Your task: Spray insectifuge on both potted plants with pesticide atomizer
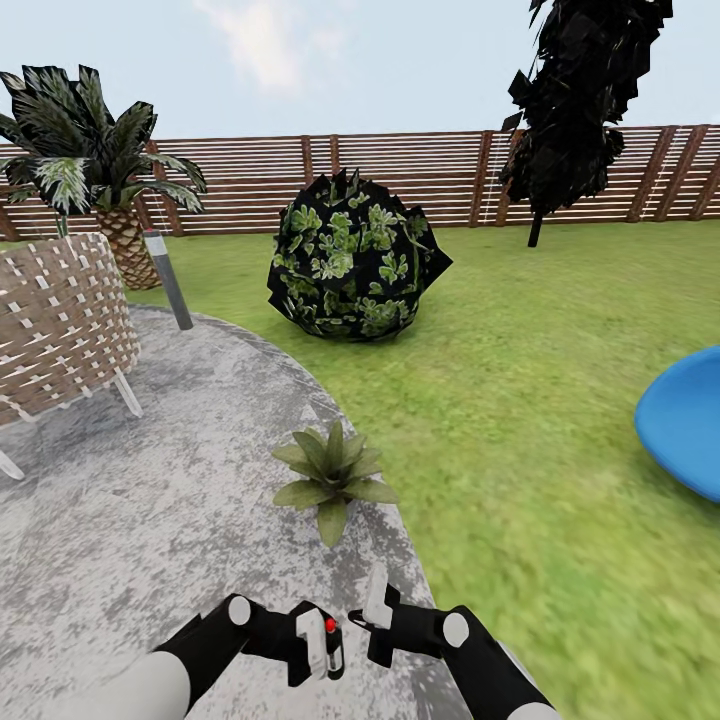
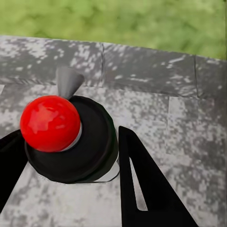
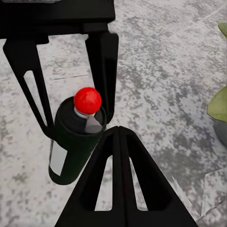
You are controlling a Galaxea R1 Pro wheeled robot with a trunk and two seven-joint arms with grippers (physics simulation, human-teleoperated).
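Note:
My left gripper [image 1: 318, 648] is shut on the pesticide atomizer [image 1: 326, 640], held upright low over the paved patio [image 1: 130, 500]. The atomizer [image 2: 90, 151] has a dark body, a white label, a red ball on top and a grey cone nozzle. In the right wrist view the left fingers clamp both sides of the atomizer [image 3: 71, 151]. My right gripper [image 1: 372, 605] is shut and empty, just beside the atomizer's nozzle side. One potted plant [image 1: 330, 478], a low green rosette, stands on the patio edge just ahead of both grippers; its leaves [image 3: 218, 106] show at the right wrist view's edge.
A wicker chair [image 1: 60, 310] stands at left, with a grey bollard lamp [image 1: 168, 278] and a palm [image 1: 95, 170] behind it. A big leafy bush [image 1: 352, 258] sits on the lawn [image 1: 520, 400] ahead. A blue object [image 1: 690, 415] lies at right. The wooden fence [image 1: 420, 170] closes the back.

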